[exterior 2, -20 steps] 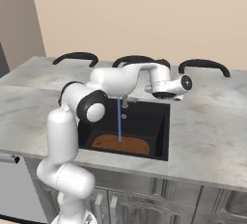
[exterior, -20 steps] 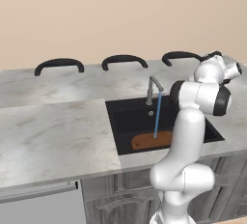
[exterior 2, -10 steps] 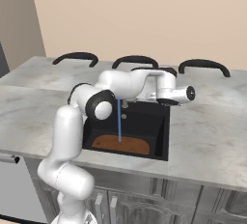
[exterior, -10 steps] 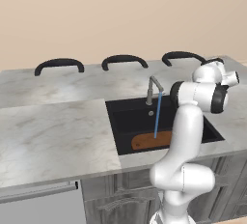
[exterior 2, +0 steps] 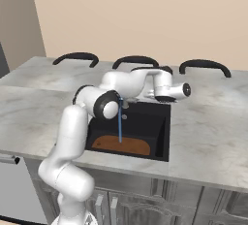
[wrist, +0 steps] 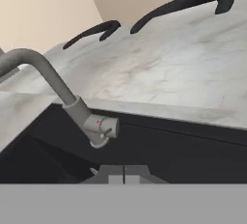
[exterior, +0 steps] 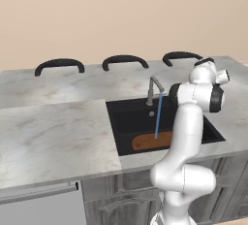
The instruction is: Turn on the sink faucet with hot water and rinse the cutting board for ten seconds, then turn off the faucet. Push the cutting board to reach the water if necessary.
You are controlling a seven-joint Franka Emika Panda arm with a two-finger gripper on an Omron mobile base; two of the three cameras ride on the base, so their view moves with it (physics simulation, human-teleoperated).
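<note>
Water (exterior: 158, 120) running from faucet (exterior: 154, 89) onto board (exterior: 151, 141), flat along sink (exterior: 121, 132) front edge. End effector (wrist: 123, 175) pressed together, empty, facing faucet from sink's right side; lever close ahead, slightly left in hand view, reachable for shutoff.

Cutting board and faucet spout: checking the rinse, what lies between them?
A thin light-blue water stream runs from the grey metal faucet down to the orange-brown wooden cutting board, in the left base view.
</note>
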